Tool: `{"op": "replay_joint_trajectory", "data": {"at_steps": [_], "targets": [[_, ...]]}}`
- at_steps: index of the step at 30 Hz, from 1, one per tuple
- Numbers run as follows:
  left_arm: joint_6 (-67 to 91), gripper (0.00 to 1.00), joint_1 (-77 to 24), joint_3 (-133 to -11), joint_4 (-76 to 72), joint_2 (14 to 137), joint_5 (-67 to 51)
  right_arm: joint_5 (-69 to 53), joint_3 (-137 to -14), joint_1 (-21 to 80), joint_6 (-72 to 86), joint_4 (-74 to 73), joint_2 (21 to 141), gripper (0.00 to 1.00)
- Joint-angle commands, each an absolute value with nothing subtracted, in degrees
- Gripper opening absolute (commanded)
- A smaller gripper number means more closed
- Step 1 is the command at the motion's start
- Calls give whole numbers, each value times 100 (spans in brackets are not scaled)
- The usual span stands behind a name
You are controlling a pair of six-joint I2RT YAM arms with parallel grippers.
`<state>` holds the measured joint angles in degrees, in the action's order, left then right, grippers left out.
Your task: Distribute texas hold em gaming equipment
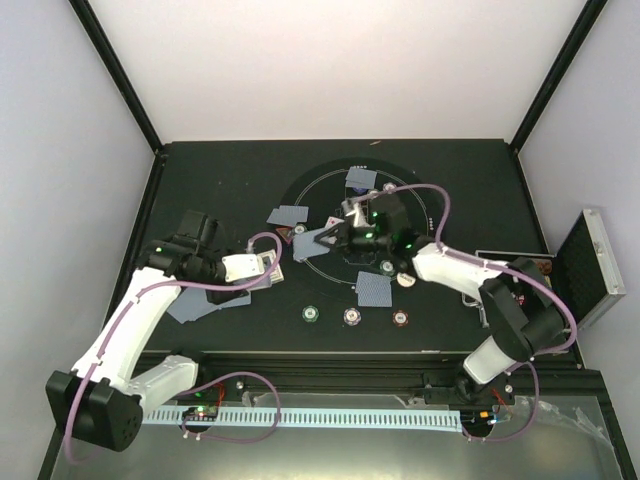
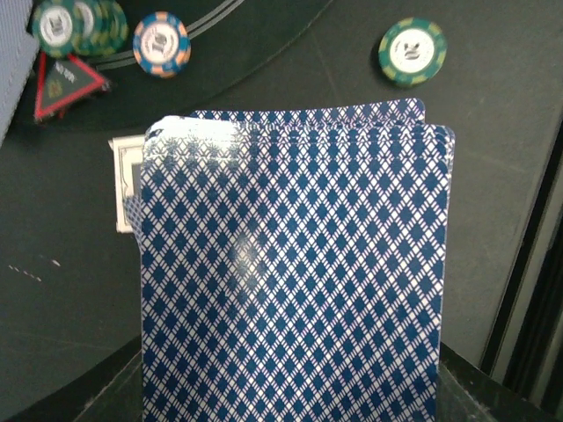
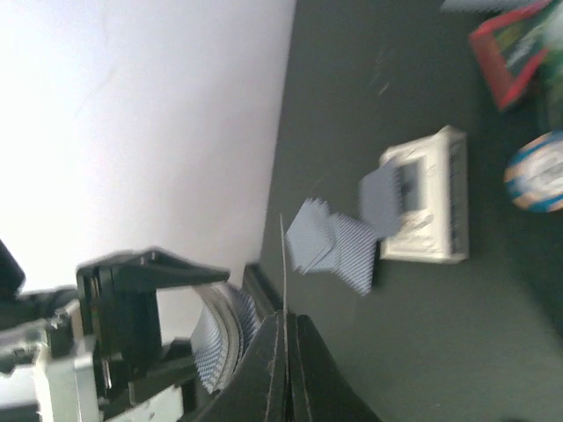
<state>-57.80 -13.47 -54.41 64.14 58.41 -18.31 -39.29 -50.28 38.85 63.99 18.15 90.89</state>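
**Dealing step: right gripper (image 1: 322, 240) carrying one card (image 3: 283, 264) clear of the deck (image 2: 290, 264)**

Top view: the left gripper (image 1: 257, 267) is clamped on the deck. The deck's long axis runs roughly left-right, and its free end aims at the middle of the table (image 1: 210, 190), well away from the right gripper's tips. Dealt cards (image 1: 373, 290) and poker chips (image 1: 352, 316) lie spread around the middle.

Left wrist: can't see the fingers, the deck fills the view. It's backs up, with the long axis running straight away from the camera. The far short end points toward the red triangle marker (image 2: 66, 83) and a green chip (image 2: 413, 51).

Right wrist: jaws fully closed on a single card. It shows edge-on as a thin line sticking out past the tips, in line with the fingers.

My read: it's mid-deal. Next it needs to carry that card to its place. After that, turn it flat and lay it at a seat that's short a card.
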Motion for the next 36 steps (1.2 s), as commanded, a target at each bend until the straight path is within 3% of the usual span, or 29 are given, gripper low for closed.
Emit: {"op": "replay_joint_trajectory", "data": {"at_steps": [1, 9, 18, 23, 25, 29, 31, 34, 36], "targets": [[-5915, 1, -1071, -5067, 5868, 6015, -1545, -4076, -5117, 2701, 5424, 664, 8918, 1], [-6259, 1, -88, -4400, 4897, 6644, -1404, -3803, -6038, 824, 4113, -795, 9885, 1], [-6134, 2, 182, -3932, 3828, 7635, -1050, -3124, -7334, 606, 3570, -1765, 11194, 2], [-5980, 5, 201, -3891, 3625, 8063, -900, -2728, -7234, 602, 3371, -1967, 11212, 17], [-5940, 16, 201, -3883, 3553, 8094, -871, -2612, -7189, 606, 3284, -2059, 11148, 30], [-5924, 66, 197, -3937, 3674, 7916, -930, -2398, -7099, 606, 3148, -2248, 10772, 64], [-6001, 81, 204, -3933, 3788, 7694, -983, -2237, -7060, 606, 3073, -2375, 10475, 80], [-6118, 96, 235, -4004, 4148, 7391, -1097, -2024, -7055, 604, 2933, -2657, 10078, 97], [-6156, 99, 261, -4060, 4349, 7138, -1153, -1893, -7047, 606, 2866, -2827, 9797, 100]]}}
